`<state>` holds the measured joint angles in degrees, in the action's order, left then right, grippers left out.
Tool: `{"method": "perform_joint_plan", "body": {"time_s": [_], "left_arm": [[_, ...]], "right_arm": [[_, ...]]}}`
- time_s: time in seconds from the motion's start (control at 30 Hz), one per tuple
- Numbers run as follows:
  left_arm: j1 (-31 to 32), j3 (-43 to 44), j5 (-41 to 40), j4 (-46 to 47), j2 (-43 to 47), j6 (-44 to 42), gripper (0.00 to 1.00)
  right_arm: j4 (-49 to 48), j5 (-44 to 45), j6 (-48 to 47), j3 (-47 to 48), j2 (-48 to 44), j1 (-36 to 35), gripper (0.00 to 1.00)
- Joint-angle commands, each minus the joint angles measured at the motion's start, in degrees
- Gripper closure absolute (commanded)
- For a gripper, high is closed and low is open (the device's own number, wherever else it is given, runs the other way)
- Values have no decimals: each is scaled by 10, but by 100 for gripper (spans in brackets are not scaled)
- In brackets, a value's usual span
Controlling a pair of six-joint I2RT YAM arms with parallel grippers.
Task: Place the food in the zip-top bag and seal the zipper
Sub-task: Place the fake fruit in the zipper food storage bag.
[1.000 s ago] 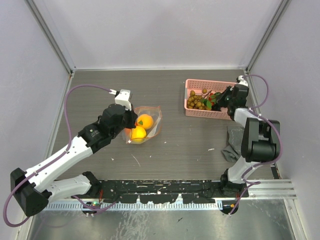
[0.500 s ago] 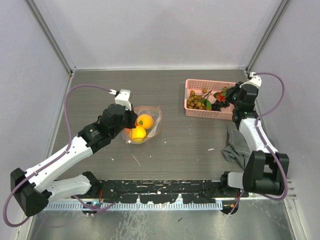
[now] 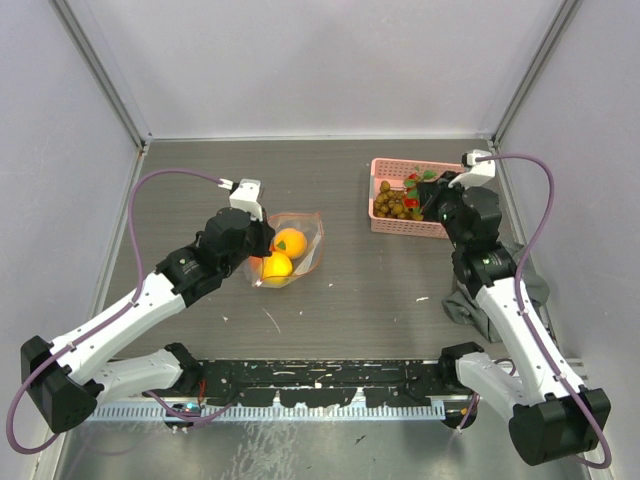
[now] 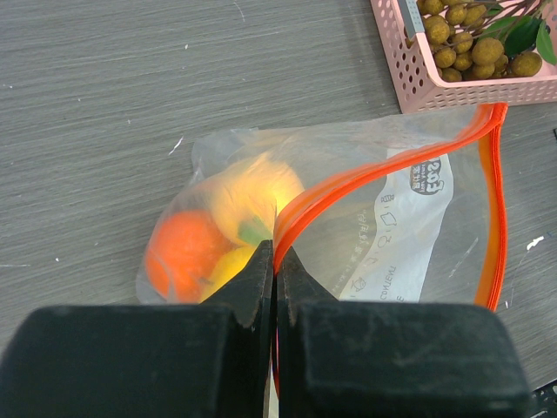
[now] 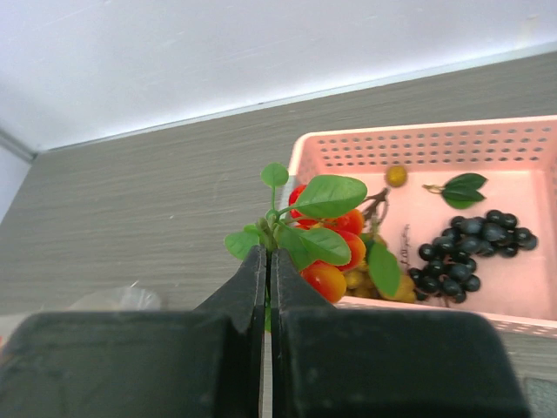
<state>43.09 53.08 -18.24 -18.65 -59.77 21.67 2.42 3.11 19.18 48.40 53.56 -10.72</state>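
From the bag (image 3: 308, 240), the table (image 3: 370, 280) lies open toward 12 and 5 o'clock. The basket (image 3: 400, 226) blocks 2, the cloth (image 3: 455, 305) 4, the left arm (image 3: 150, 300) 8.

Top camera looks down over the whole table (image 3: 350, 300); both close wrist cameras share the pink basket (image 4: 409, 78).

Worktop (image 3: 340, 300): grey-brown wood-grain, matte, few white specks and scuffs. Pale lavender-white panels on three sides: back wall (image 3: 320, 60), left wall (image 3: 50, 200), right wall (image 3: 590, 100). Aluminium posts (image 3: 100, 70) at both back corners. Black rail (image 3: 330, 378), paint chipped, along near edge; pale toothed strip (image 3: 300, 408) just below. Light even, shadows soft.
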Motion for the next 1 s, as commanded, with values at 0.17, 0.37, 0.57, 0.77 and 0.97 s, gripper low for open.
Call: {"method": "perform_joint_plan", "body": {"time_s": [0.17,0.37,0.57,0.77,0.97], "left_arm": [[-3,15,-7,19,-5,15,100],[-4,23,-4,12,-16,26,100],[-6,26,1,9,-16,37,100],[-6,26,6,11,-12,38,100],[-6,25,6,12,-13,40,100]], "right_arm": [[-23,-35,-42,-12,-38,-122,100],[-62,-66,-52,-9,-47,-187,100],[-111,-119,-39,0,-38,-258,100],[-179,-161,-2,-8,-14,-311,100],[-214,-182,27,-6,18,-354,100]]}}
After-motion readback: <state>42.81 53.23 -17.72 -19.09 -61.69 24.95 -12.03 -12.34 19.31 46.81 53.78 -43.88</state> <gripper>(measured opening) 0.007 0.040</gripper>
